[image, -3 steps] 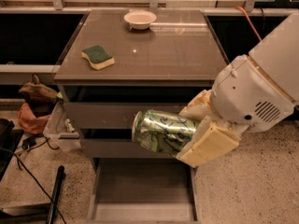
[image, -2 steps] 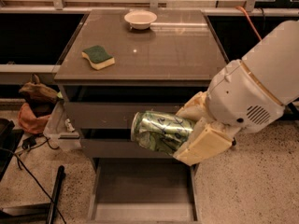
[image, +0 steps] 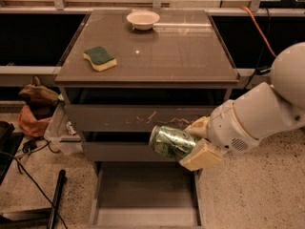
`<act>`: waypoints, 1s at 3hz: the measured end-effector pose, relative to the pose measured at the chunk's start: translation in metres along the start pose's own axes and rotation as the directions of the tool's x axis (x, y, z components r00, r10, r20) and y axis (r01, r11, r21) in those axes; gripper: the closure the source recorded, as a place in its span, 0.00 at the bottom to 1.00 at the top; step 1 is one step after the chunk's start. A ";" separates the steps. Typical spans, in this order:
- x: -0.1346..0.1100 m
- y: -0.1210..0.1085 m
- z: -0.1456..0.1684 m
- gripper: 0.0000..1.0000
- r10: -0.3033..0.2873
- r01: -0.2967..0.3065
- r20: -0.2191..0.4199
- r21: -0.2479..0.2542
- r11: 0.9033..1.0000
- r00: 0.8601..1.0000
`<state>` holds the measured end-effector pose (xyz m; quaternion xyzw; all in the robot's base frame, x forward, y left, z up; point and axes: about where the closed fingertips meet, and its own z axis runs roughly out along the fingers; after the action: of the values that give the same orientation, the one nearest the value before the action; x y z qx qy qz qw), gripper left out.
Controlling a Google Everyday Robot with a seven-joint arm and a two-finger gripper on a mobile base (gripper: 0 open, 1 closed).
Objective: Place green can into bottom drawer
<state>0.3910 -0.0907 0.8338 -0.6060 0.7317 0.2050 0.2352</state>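
My gripper [image: 193, 140] is shut on the green can [image: 171, 142], which lies on its side between two tan fingers [image: 201, 155]. The can has a mottled green and white side and a shiny silver end facing left. It hangs in front of the plain-front middle drawer, above the bottom drawer [image: 145, 194]. The bottom drawer is pulled out and shows a bare flat floor with low sides. My white arm [image: 267, 109] reaches in from the right.
The cabinet top [image: 176, 51] carries a green-topped yellow sponge [image: 99, 58] at the left and a small white bowl [image: 143, 19] at the back. The scratched-front drawer [image: 143, 118] is shut. Bags [image: 35, 109], a white bin [image: 62, 132] and cables lie on the floor at the left.
The arm has moved down and the can has shifted slightly right and down, still held above the open bottom drawer.
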 end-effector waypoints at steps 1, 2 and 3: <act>-0.004 -0.014 0.002 1.00 0.001 -0.002 0.019 0.052 0.999 1.000; -0.004 -0.014 0.002 1.00 0.001 -0.002 0.019 0.052 0.999 1.000; 0.006 -0.028 0.024 1.00 -0.009 0.005 0.058 0.057 0.998 0.998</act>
<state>0.4196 -0.0863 0.8103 -0.5954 0.7280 0.2008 0.2742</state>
